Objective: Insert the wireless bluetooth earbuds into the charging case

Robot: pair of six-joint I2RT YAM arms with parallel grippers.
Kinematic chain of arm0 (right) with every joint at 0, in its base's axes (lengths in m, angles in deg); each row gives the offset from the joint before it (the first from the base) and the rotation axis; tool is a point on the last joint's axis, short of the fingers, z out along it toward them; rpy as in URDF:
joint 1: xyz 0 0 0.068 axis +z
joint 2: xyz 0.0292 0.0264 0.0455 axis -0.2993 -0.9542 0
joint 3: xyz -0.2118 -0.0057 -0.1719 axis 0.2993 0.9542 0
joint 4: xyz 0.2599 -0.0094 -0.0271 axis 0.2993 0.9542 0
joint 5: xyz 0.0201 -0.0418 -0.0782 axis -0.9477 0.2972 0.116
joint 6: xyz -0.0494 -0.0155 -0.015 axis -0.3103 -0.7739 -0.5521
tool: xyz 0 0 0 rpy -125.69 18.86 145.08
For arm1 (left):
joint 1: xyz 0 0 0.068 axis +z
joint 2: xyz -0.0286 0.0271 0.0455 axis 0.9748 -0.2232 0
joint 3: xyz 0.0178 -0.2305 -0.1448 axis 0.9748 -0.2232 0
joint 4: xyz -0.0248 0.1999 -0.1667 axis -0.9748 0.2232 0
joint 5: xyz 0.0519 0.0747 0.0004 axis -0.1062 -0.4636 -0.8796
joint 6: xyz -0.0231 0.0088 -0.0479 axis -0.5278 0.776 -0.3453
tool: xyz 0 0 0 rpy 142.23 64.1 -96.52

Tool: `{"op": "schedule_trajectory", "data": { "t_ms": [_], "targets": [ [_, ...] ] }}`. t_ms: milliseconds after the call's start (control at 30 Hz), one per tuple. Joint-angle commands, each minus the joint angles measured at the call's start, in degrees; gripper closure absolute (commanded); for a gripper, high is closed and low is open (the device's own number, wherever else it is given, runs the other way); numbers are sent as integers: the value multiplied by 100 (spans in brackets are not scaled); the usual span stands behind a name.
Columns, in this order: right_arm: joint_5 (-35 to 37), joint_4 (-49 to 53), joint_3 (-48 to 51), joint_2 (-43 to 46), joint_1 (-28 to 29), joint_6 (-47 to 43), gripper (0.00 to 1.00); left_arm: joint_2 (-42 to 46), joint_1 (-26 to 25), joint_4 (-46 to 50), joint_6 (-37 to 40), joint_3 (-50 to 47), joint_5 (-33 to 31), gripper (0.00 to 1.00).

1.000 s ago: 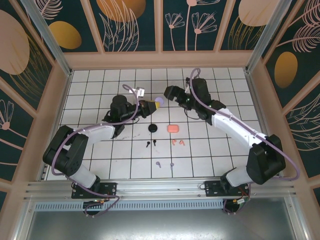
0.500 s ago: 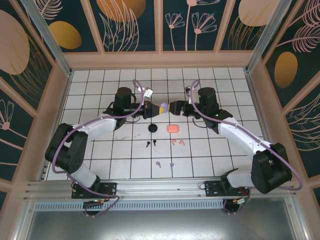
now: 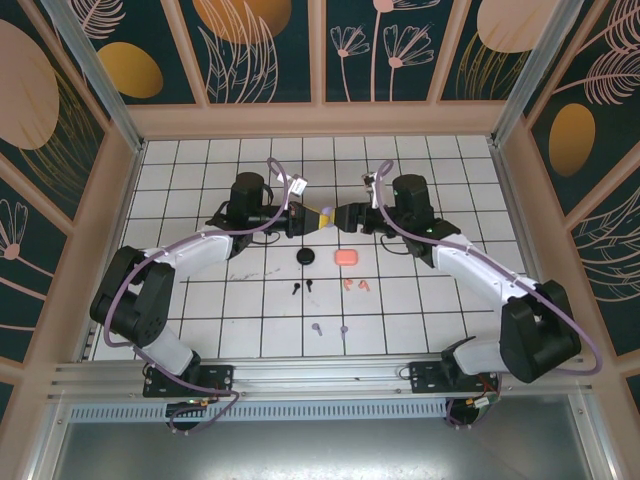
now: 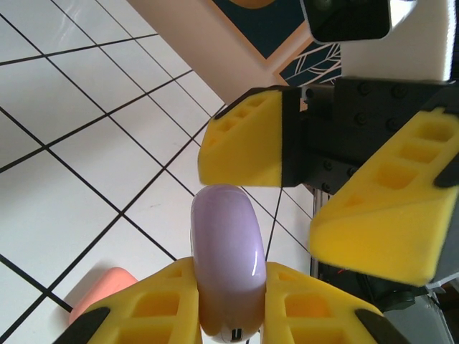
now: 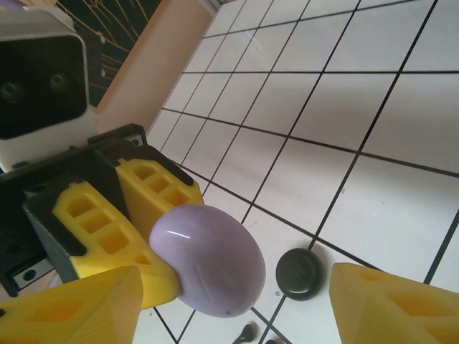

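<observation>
**Top external: right gripper moves in on the lilac case held in the air**

Near edge of the table: the two lilac buds lie loose on the tiles, a little apart from each other. One row further in are the black buds, with the pink buds to their right. Beyond those sit the black case and the pink case, side by side and lids down. No bud is in any case.

Above the table's middle, the left gripper is clamped on one end of the lilac case and holds it clear of the tiles. The left wrist view shows the case pinched between both pads, lid closed.

Change over the last second: the right arm has swung in from further back. Its gripper now faces the left one nose to nose, and its jaws have narrowed while coming in. In the right wrist view the right gripper stands open with a finger on either side of the case's free end. There is a visible gap on both sides, and it holds nothing.

Reading: this looks like a two-handed move on the case, either prising the lid open or handing it over. I cannot tell which. The buds can only go in once the lid is up.
</observation>
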Motion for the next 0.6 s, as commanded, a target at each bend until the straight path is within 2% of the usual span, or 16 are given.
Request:
{"op": "schedule_trajectory", "data": {
  "t_ms": [0, 333, 567],
  "targets": [
    [21, -230, -20, -139, 33, 35, 33, 14, 46, 42, 109, 170, 161, 100],
    [387, -383, 340, -275, -215, 217, 47, 234, 46, -75, 34, 172, 183, 100],
    [278, -439, 591, 12, -351, 325, 49, 358, 46, -153, -24, 162, 174, 100]
  ]
}}
